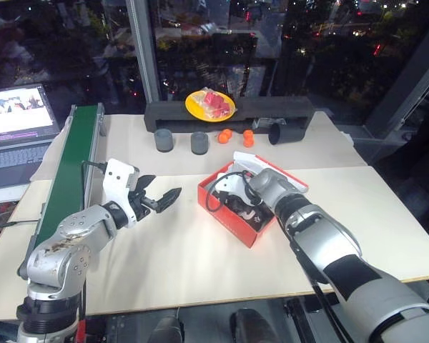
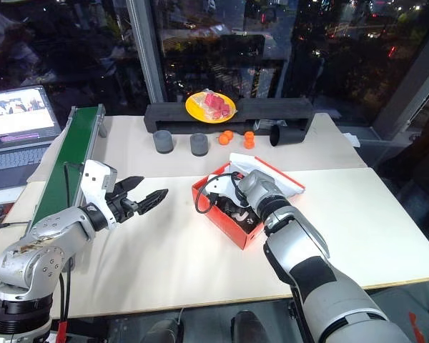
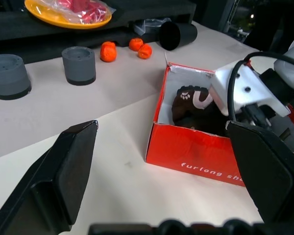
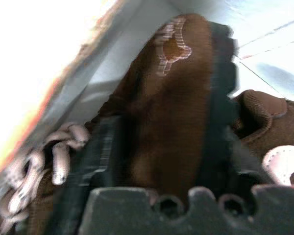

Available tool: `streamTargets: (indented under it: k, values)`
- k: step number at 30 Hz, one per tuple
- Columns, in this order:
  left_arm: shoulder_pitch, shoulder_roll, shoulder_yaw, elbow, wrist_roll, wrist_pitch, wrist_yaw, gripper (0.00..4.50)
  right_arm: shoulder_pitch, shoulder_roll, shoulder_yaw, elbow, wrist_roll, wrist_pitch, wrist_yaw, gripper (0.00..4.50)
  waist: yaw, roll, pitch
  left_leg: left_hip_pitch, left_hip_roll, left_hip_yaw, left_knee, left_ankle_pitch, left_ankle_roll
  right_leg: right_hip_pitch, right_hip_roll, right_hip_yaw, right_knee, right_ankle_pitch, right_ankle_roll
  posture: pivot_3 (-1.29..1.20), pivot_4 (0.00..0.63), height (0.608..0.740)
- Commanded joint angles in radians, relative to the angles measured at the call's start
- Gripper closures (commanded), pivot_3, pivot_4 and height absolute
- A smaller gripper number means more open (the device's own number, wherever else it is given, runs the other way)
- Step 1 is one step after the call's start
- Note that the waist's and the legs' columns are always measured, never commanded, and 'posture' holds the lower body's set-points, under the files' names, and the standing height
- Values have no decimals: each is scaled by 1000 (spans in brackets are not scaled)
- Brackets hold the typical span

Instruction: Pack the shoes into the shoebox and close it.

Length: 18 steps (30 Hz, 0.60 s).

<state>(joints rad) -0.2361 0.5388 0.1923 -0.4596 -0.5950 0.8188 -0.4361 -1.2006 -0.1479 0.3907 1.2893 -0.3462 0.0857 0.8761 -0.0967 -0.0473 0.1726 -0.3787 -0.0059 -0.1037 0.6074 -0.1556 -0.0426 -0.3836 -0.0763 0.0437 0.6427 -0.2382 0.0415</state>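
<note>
The red-orange shoebox [image 1: 227, 214] stands open in the middle of the table, its lid [image 2: 282, 177] tipped back behind it. Dark brown fuzzy shoes [image 3: 185, 100] lie inside. My right gripper [image 1: 244, 205] reaches down into the box. In the right wrist view its black fingers [image 4: 219, 98] stand apart on either side of one shoe [image 4: 169, 112], and the other shoe [image 4: 267, 120] lies beside it. My left gripper [image 1: 161, 198] hovers open and empty to the left of the box, pointing toward it.
A green conveyor [image 1: 75, 157] and a laptop [image 1: 14, 121] stand at the left. At the back are a black foam tray with a yellow plate [image 1: 210, 106], two grey cups [image 1: 164, 140], orange fruits [image 1: 236, 136] and a tipped black cup [image 1: 282, 132].
</note>
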Motion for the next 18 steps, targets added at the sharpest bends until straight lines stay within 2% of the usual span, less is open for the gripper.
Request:
streamTargets:
  k: [1,5,7,9,13,18]
  values:
    - [-14,8,-9,-23,-2,-12,-11,0,-88,-14,-93,-37,76,45,13,141,0,5,3,-7,2,0,0,4,7,-7,2,0,1,4,3,0,150,740]
    - [-51,32,-40,7,4,-20,-56,0,-188,-46,-206,-175,196,207,146,67,2,13,10,-23,4,0,0,4,7,-25,5,1,5,5,-2,0,150,740]
    - [-69,54,-59,23,11,-28,-91,0,-192,-81,-214,-298,222,300,219,67,3,13,11,-34,4,0,1,5,7,-37,5,1,7,8,-6,0,150,740]
    - [-89,75,-77,46,18,-37,-127,0,-157,-119,-211,-472,250,415,277,67,7,13,11,-37,4,0,0,4,6,-39,5,0,7,9,-6,0,150,740]
    - [-189,119,-146,125,43,-69,-240,0,-16,-286,-224,-980,322,705,363,67,33,13,11,-39,3,0,0,1,3,-40,4,-1,4,7,-4,0,150,740]
    - [-267,143,-213,169,46,-90,-366,0,228,-507,-242,-1344,324,896,324,67,64,14,12,-43,1,-1,5,1,3,-40,1,-3,3,7,-3,0,150,740]
